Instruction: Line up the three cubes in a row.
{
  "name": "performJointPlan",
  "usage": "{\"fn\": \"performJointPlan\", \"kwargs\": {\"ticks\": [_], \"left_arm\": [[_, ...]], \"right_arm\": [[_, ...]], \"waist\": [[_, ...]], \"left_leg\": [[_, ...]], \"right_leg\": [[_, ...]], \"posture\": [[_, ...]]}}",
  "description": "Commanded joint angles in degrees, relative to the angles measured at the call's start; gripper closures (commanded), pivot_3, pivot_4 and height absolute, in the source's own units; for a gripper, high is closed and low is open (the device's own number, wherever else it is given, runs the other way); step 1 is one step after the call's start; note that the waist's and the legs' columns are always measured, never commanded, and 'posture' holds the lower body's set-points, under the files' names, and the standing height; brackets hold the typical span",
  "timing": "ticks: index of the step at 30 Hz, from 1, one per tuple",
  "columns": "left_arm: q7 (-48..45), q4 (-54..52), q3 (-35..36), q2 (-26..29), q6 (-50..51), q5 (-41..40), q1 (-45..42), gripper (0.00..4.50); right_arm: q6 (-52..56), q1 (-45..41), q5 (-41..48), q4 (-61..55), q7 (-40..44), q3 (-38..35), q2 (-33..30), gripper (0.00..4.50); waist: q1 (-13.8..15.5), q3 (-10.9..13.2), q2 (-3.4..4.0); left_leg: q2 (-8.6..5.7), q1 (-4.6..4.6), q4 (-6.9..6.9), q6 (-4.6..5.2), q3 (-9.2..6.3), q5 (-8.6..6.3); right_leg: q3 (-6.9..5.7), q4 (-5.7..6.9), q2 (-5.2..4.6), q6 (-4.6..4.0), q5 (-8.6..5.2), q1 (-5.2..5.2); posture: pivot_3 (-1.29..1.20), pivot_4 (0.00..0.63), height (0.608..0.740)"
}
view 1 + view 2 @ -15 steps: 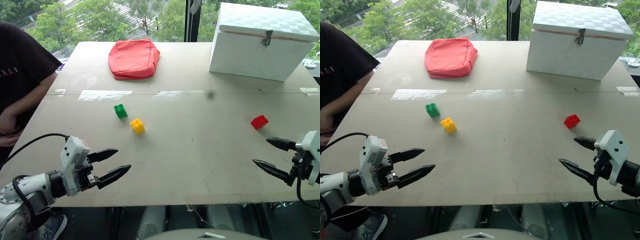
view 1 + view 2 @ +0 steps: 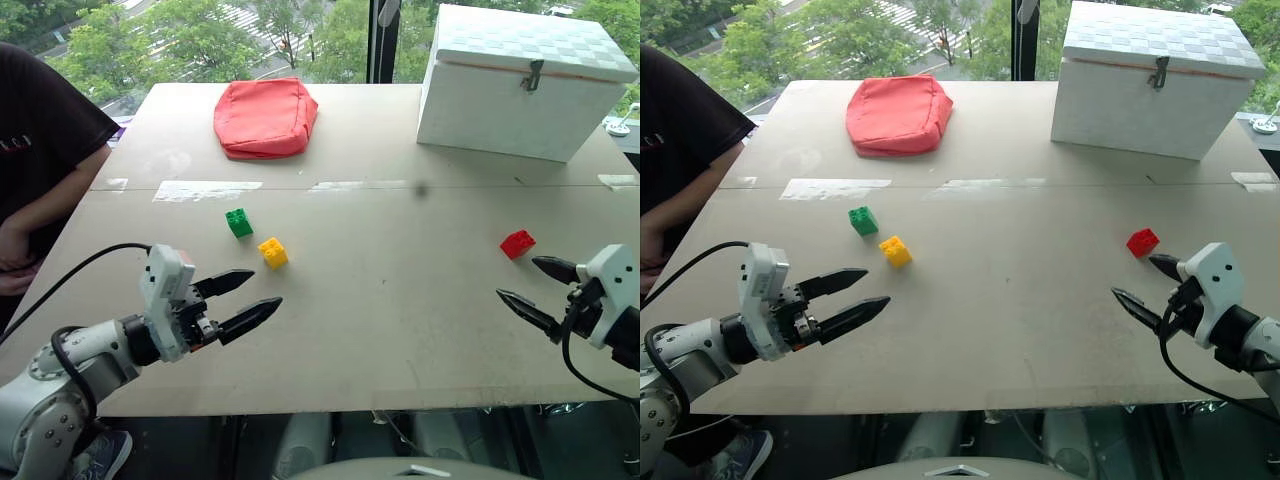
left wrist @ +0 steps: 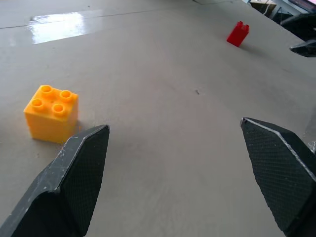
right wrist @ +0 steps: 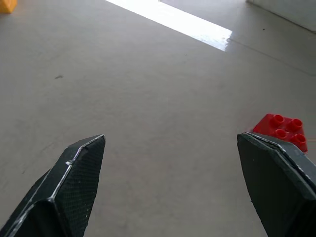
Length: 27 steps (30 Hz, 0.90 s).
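**Both grippers spread and empty; the row is not yet begun**

Left gripper (image 2: 244, 303) hangs over the near-left part of the table (image 2: 400, 330) with its black fingers spread wide and nothing between them; my right gripper (image 2: 532, 292) is likewise splayed and bare over the near-right edge; neither touches a brick.

As I read it, nothing of the task is done; the green cube (image 2: 239, 222) and the yellow cube (image 2: 273, 252) sit close together left of centre, apart but near, the yellow one nearer to me and slightly to the right; the red cube (image 2: 517, 243) lies well apart on the right side, just beyond my right gripper's far finger; in the right wrist view it sits beside that finger, not between the two. Two of the three already make a short diagonal, so I judge the red one must be carried across, or the pair shifted, and all three then squared into one line; no pick has started.

Containers: the big white box (image 2: 520, 85) stands at the far right with its lid down and latch (image 2: 536, 74) hanging, so I cannot tell what it holds; a red cushion (image 2: 265, 117) lies far left of it; a person's arm (image 2: 40, 215) rests by the left edge.
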Motion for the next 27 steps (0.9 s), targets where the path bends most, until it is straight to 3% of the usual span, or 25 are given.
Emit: {"fn": "performJointPlan", "kwargs": {"ticks": [1, 11, 23, 26, 27], "left_arm": [[-3.6, -5.4, -2.1, 2.2, -2.3, 1.8, -1.9, 0.15], [-8.1, -8.7, -7.5, 4.3, -3.0, 0.3, -10.2, 0.15], [-7.1, -8.2, -11.5, 2.0, -5.2, 3.1, -15.4, 0.15], [-7.0, -8.2, -11.2, 1.5, -5.5, 3.8, -14.5, 0.00], [-6.9, -8.3, -11.1, 1.4, -5.6, 3.9, -14.2, 0.00]], "right_arm": [[8.6, -6.0, 4.5, 0.5, -4.5, -0.9, -1.2, 0.12], [29.7, -28.5, 1.6, 16.3, -14.8, 8.6, -3.8, 0.12], [22.8, -39.8, -7.9, 35.3, -10.5, 19.5, -4.0, 0.12], [20.7, -40.9, -9.2, 37.8, -8.3, 20.9, -4.0, 1.02], [20.4, -41.0, -9.4, 38.1, -7.5, 21.2, -4.0, 1.53]], "waist": [[0.0, 0.0, 0.00], [0.0, 0.0, 0.01], [-0.2, 0.0, -0.01], [-0.2, 0.0, -0.01], [-0.2, 0.0, -0.01]], "left_leg": [[0.00, 0.00, 0.00, 0.00, 0.01, 0.00], [-0.02, -0.10, -0.02, 0.02, 0.06, 0.00], [-0.06, -0.09, 0.00, 0.09, 0.20, -0.03], [-0.06, -0.05, 0.00, 0.09, 0.20, -0.03], [-0.05, -0.06, 0.00, 0.09, 0.19, -0.03]], "right_leg": [[0.02, 0.00, 0.00, -0.03, 0.02, -0.01], [0.03, 0.00, 0.04, -0.27, 0.15, -0.09], [0.14, 0.00, 0.11, -0.19, 0.19, -0.09], [0.15, 0.04, 0.13, -0.17, 0.20, -0.08], [0.14, 0.04, 0.14, -0.08, 0.25, -0.08]], "posture": [[0.00, 0.150, 0.740], [0.00, 0.150, 0.740], [0.00, 0.150, 0.740], [0.00, 0.150, 0.740], [0.00, 0.150, 0.740]]}}
